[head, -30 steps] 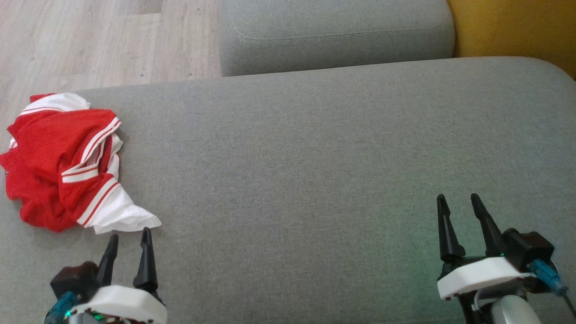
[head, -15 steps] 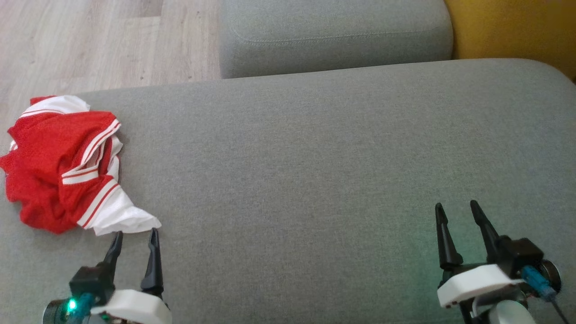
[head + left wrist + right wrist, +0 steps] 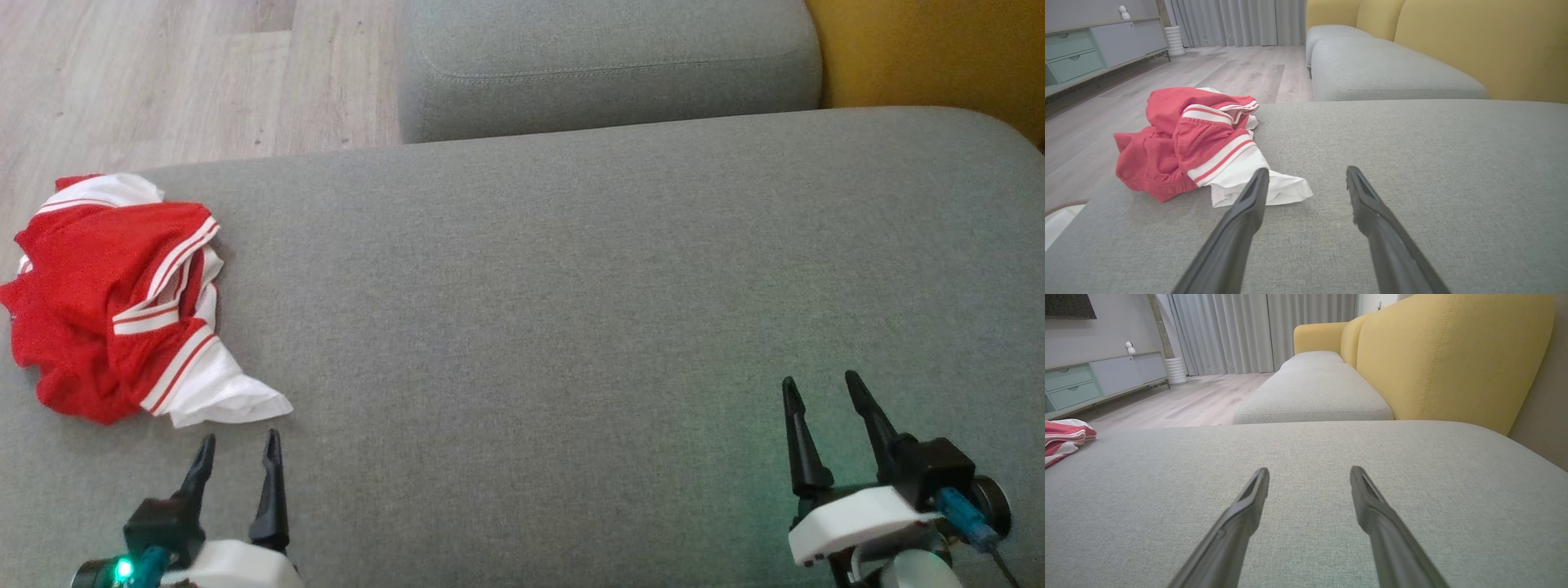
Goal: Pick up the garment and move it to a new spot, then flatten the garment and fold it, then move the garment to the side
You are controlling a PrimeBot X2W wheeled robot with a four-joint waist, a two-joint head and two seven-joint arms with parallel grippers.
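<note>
Moved: left gripper [image 3: 237,437] has drawn back a little from the garment [image 3: 106,294], its tips now just short of the white corner; right gripper [image 3: 819,378] has sunk slightly toward the bottom edge of the head view; the garment lies where it lay
Garment look: red cloth with broad white bands and thin red stripes; crumpled into a loose heap; one plain white corner sticks out flat toward the left gripper; the bunching hides its cut, so I cannot tell what kind of garment it is
Garment place: on the left end of the grey seat cushion [image 3: 522,286], close to the edge beside the wooden floor [image 3: 163,73]; well apart from the right gripper
Left arm pose: low over the cushion; fingers point at the white corner; jaws spread wide, gripping nothing
Right arm pose: low over the right part of the cushion; fingers point along the sofa toward the second grey cushion [image 3: 604,65]; jaws spread wide, gripping nothing
</note>
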